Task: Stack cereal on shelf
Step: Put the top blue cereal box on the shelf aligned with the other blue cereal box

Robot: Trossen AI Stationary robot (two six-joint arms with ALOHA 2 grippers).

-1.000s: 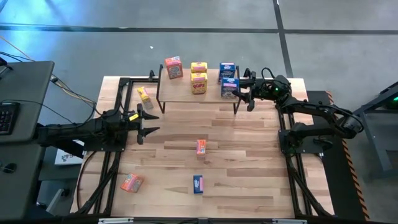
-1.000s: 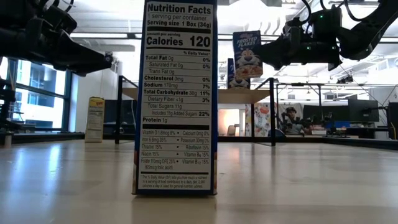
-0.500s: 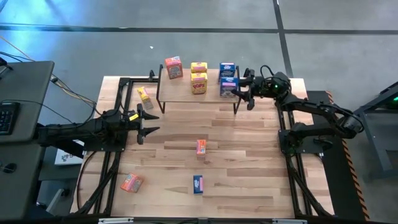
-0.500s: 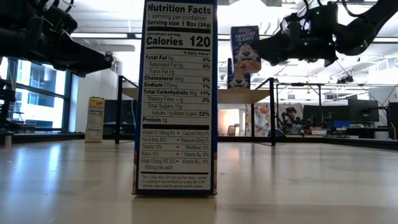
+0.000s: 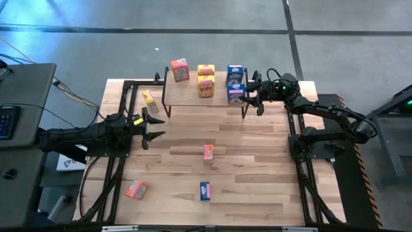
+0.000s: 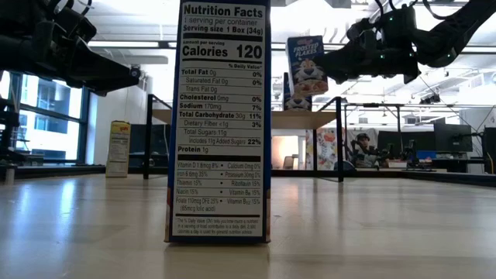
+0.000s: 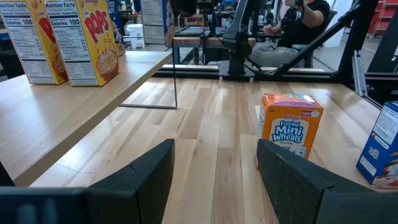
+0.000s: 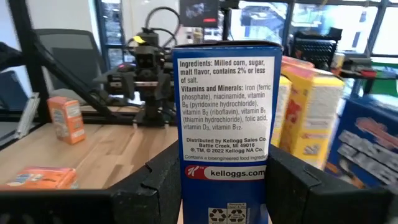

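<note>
Shelf (image 5: 193, 98): stood at the table's far edge. Right gripper (image 5: 248, 95), at the shelf's right end, pinched a blue cereal box (image 5: 235, 93) in front of another blue box (raised, per the low view). Left gripper (image 5: 152, 127), fingers spread and empty, waited in front of the shelf's left end.

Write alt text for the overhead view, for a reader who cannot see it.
The right hand grips a blue cereal box at the right end of the shelf, where one orange-red, two yellow and another blue box stand. The left hand waits open over the table, with four boxes scattered around.
</note>
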